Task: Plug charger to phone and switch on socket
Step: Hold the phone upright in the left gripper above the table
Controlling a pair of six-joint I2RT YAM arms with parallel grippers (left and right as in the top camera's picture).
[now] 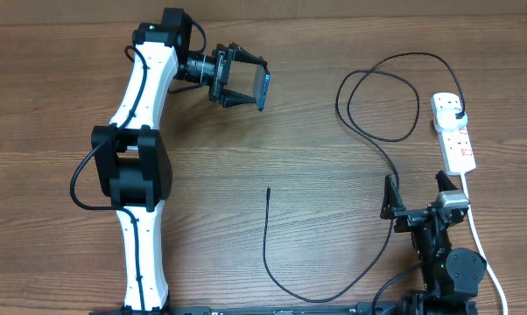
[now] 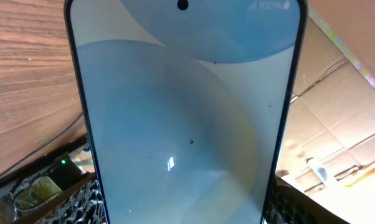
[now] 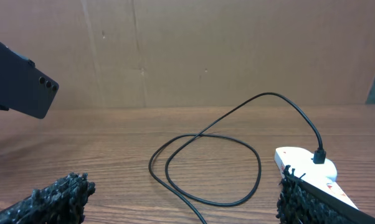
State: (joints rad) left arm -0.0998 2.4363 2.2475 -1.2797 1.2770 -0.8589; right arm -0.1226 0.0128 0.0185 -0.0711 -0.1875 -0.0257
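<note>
White left arm (image 1: 145,87), black end effector (image 1: 256,85).

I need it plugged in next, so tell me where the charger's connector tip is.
Overhead, the connector tip lies on the table near the centre, below the phone held in the left gripper.

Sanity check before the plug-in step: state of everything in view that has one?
phone: held off the table in left pincer, screen lit
charger: plug in socket, tip lying free on table, not in phone
socket: charger plugged in; switch position unreadable
right pincer: open, empty
</note>
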